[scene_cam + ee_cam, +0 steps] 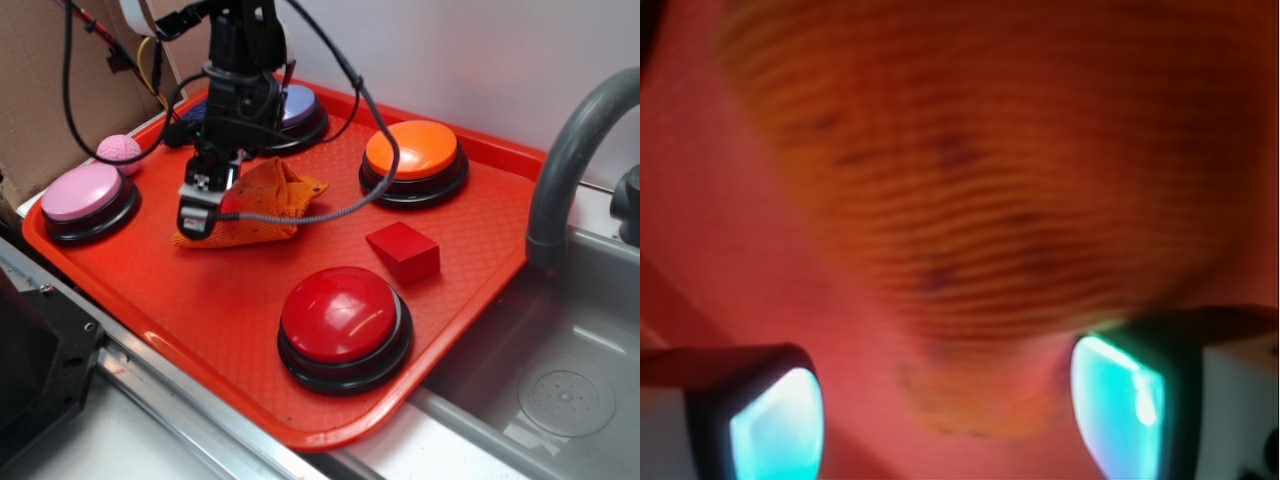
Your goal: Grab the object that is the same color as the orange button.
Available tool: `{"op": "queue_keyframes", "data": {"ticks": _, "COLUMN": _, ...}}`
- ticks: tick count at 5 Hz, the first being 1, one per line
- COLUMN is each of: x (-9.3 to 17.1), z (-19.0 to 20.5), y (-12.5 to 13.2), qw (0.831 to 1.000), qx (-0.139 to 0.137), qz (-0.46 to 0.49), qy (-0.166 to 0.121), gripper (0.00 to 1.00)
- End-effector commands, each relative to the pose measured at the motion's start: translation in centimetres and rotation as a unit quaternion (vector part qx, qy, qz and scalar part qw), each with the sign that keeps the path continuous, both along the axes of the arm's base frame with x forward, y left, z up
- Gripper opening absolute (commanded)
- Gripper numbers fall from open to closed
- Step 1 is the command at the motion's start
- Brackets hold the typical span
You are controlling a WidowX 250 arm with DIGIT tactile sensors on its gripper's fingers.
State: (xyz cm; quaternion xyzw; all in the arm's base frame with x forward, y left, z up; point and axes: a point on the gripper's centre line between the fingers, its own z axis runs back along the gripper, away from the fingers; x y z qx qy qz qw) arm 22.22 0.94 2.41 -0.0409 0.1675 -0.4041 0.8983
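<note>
The object, an orange knitted cloth [265,205] with dark flecks, lies crumpled on the red tray [200,300], left of the orange button [412,150]. My gripper [205,210] is lowered over the cloth's left end. In the wrist view the cloth [970,180] fills the upper frame, blurred and very close. Its lower corner reaches down between my two fingers, and the gripper [948,420] is open, with red tray showing on both sides of that corner. The glowing pads [775,425] do not touch the cloth.
A red wedge [403,250] lies right of the cloth. A red button [342,315] stands at the tray's front, a pink button [85,195] at the left with a pink ball [119,150] behind it, and a bluish button [300,105] behind the arm. A sink [560,380] and grey faucet [570,160] are at right.
</note>
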Motion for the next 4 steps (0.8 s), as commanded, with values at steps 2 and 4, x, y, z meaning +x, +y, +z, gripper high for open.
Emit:
{"op": "queue_keyframes", "data": {"ticks": 2, "x": -0.5, "z": -3.3, "y": -1.4, "qw": 0.999, "qx": 0.044, "qz": -0.009, "qy": 0.019, "gripper": 0.0}}
{"op": "queue_keyframes", "data": {"ticks": 4, "x": -1.3, "z": -0.3, "y": -1.7, "qw": 0.999, "qx": 0.038, "qz": 0.022, "qy": -0.005, "gripper": 0.0}}
